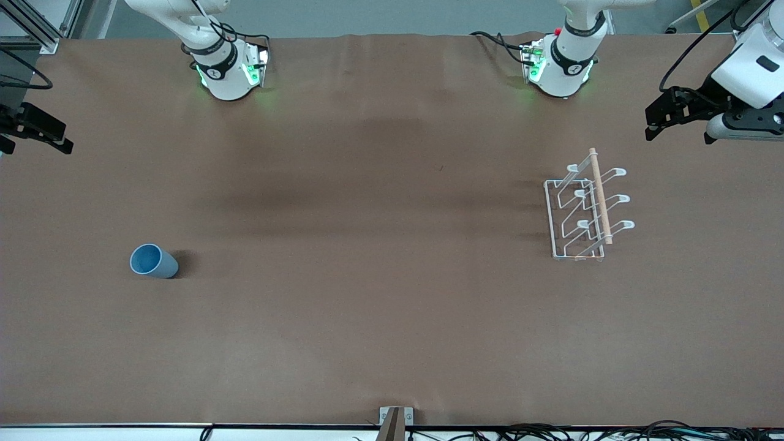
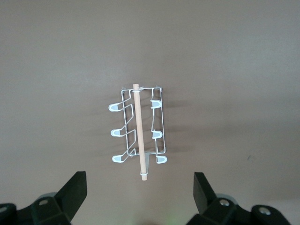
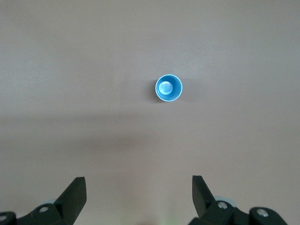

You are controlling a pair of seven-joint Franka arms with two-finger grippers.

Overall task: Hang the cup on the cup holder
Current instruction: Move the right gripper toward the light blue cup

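Note:
The light-blue cup (image 1: 153, 261) stands upright, mouth up, on the brown table toward the right arm's end; the right wrist view looks straight down into the cup (image 3: 168, 88). The white wire cup holder (image 1: 585, 211) with its wooden dowel stands toward the left arm's end and also shows in the left wrist view (image 2: 139, 133). My right gripper (image 1: 33, 142) is open and empty, high over the table edge at its own end (image 3: 139, 187). My left gripper (image 1: 677, 127) is open and empty, high above the table beside the holder (image 2: 140, 187).
The two arm bases (image 1: 229, 70) (image 1: 560, 67) stand along the table's back edge. A small metal bracket (image 1: 395, 421) and loose cables (image 1: 551, 432) sit at the edge nearest the front camera. Bare brown table cover (image 1: 367, 245) lies between cup and holder.

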